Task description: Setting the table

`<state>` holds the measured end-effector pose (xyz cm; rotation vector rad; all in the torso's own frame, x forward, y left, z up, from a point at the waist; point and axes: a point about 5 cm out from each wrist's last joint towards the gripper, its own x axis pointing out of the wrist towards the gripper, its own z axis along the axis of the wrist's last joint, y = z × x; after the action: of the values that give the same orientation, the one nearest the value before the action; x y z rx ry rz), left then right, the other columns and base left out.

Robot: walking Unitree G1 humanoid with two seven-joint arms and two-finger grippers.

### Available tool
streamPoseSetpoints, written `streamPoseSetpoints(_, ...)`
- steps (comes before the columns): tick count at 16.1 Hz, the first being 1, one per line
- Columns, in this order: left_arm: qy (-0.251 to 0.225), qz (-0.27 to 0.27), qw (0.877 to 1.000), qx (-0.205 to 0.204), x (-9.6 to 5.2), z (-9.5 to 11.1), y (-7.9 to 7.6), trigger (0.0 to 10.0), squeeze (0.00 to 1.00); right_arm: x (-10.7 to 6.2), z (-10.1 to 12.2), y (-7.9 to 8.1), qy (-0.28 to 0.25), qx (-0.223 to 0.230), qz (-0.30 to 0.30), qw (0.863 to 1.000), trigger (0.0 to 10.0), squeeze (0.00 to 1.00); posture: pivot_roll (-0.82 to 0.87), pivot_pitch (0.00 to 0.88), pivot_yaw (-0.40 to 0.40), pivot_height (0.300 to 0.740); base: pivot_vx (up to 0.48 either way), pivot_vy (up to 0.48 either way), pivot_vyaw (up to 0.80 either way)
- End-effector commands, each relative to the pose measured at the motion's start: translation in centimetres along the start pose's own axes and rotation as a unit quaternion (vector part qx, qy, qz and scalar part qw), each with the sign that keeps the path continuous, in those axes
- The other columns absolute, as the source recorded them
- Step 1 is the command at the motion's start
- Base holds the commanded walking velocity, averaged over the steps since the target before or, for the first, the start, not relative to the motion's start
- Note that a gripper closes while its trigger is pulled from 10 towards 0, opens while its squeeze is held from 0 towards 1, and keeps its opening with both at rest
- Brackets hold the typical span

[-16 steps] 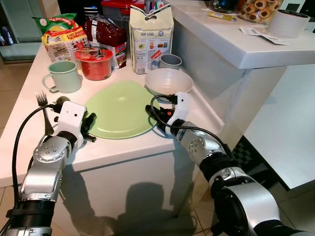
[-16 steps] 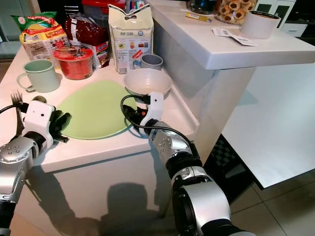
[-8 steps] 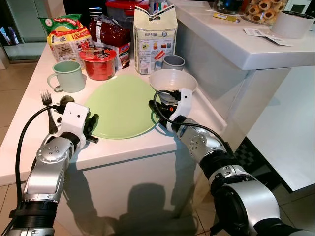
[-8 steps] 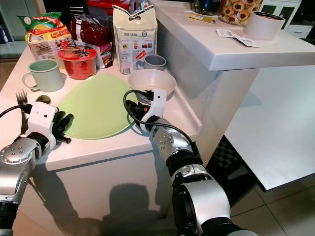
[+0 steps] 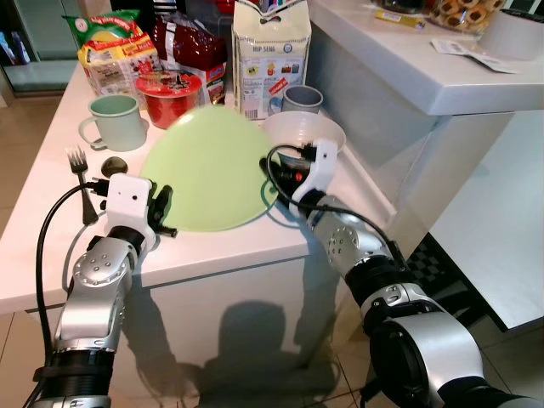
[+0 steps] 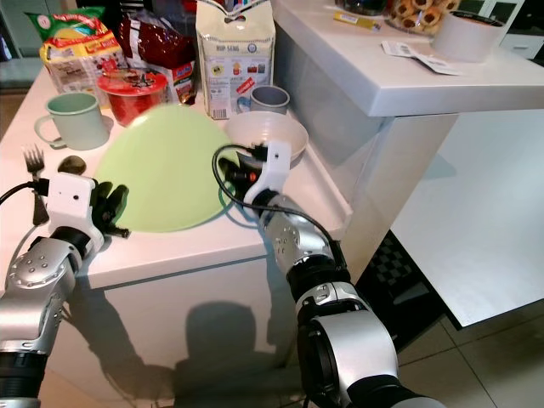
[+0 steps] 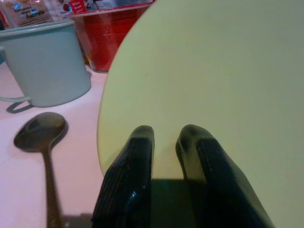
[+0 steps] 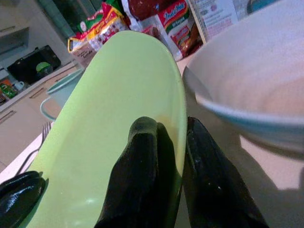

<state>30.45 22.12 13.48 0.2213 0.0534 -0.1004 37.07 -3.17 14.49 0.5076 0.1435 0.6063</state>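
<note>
The right gripper (image 5: pixel 285 189) pinches the rim of the plate (image 5: pixel 208 166), tilted up off the counter (image 5: pixel 212 248) beside the bowl (image 5: pixel 306 129), likely to reposition it.

Smooth matt green plate (image 5: pixel 208 166), glossy white countertop (image 5: pixel 42 204), shiny metal spoon (image 7: pixel 42 137).

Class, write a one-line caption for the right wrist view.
Right pincer grips the green plate rim beside the white bowl.
</note>
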Motion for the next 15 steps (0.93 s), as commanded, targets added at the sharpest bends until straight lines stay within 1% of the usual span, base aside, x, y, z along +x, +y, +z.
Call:
streamPoseSetpoints(1, 0.027, -0.006, 0.999, -0.018, 0.2, -1.2, -0.9, 10.0, 0.0, 0.4, -1.4, 1.3, 0.026, -0.01, 0.014, 1.0, 0.0, 0.0, 0.2, 0.0, -0.093, 0.74, 0.0, 0.0, 0.0)
streamPoseSetpoints(2, 0.023, -0.004, 1.0, -0.021, 0.3, -1.1, -0.9, 10.0, 0.0, 0.4, -1.4, 1.3, 0.025, -0.01, 0.014, 1.0, 0.0, 0.0, 0.2, 0.0, -0.093, 0.74, 0.0, 0.0, 0.0)
streamPoseSetpoints(3, -0.001, 0.003, 1.0, -0.028, 0.6, -0.2, -1.0, 10.0, 0.0, 0.3, -1.2, 1.2, 0.017, -0.009, 0.011, 1.0, 0.0, 0.0, 0.2, 0.0, -0.09, 0.74, 0.0, 0.0, 0.0)
streamPoseSetpoints(6, -0.024, 0.007, 0.999, -0.033, 0.8, 1.0, -1.2, 10.0, 0.0, 0.3, -0.8, 1.3, 0.004, -0.012, 0.011, 1.0, 0.0, 0.0, 0.2, 0.0, -0.09, 0.74, 0.0, 0.0, 0.0)
streamPoseSetpoints(8, -0.054, 0.017, 0.997, -0.047, 1.0, 2.4, -1.2, 10.0, 0.0, 0.4, 0.2, 1.8, -0.018, -0.026, 0.017, 0.999, 0.0, 0.0, 0.2, 0.0, -0.087, 0.74, 0.0, 0.0, 0.0)
streamPoseSetpoints(10, -0.081, 0.027, 0.994, -0.073, 1.0, 3.6, -1.2, 10.0, 0.0, 0.4, 0.6, 2.0, -0.026, -0.044, 0.028, 0.998, 0.0, 0.0, 0.2, 0.0, -0.087, 0.74, 0.0, 0.0, 0.0)
streamPoseSetpoints(11, -0.111, 0.028, 0.989, -0.089, 0.9, 5.2, -1.4, 10.0, 0.0, 0.2, 0.4, 1.7, -0.023, -0.047, 0.02, 0.998, 0.0, 0.0, 0.2, 0.0, -0.087, 0.74, 0.0, 0.0, 0.0)
streamPoseSetpoints(12, -0.133, 0.025, 0.986, -0.097, 0.8, 6.6, -1.6, 10.0, 0.0, 0.0, 0.1, 1.2, -0.018, -0.047, 0.011, 0.999, 0.0, 0.0, 0.2, 0.0, -0.089, 0.74, 0.0, 0.0, 0.0)
streamPoseSetpoints(13, -0.14, 0.024, 0.985, -0.098, 0.7, 7.0, -1.8, 10.0, 0.0, 0.0, 0.0, 1.1, -0.016, -0.047, 0.01, 0.999, 0.0, 0.0, 0.2, 0.0, -0.089, 0.74, 0.0, 0.0, 0.0)
streamPoseSetpoints(14, -0.148, 0.015, 0.983, -0.103, 0.3, 7.7, -2.2, 10.0, 0.0, -0.2, -0.2, 0.8, -0.011, -0.047, 0.004, 0.999, 0.0, 0.0, 0.2, 0.0, -0.089, 0.74, 0.0, 0.0, 0.0)
streamPoseSetpoints(15, -0.148, 0.006, 0.983, -0.106, -0.2, 7.9, -2.7, 10.0, 0.0, -0.3, -0.3, 0.6, -0.009, -0.046, 0.0, 0.999, 0.0, 0.0, 0.21, 0.0, -0.089, 0.74, 0.0, 0.0, 0.0)
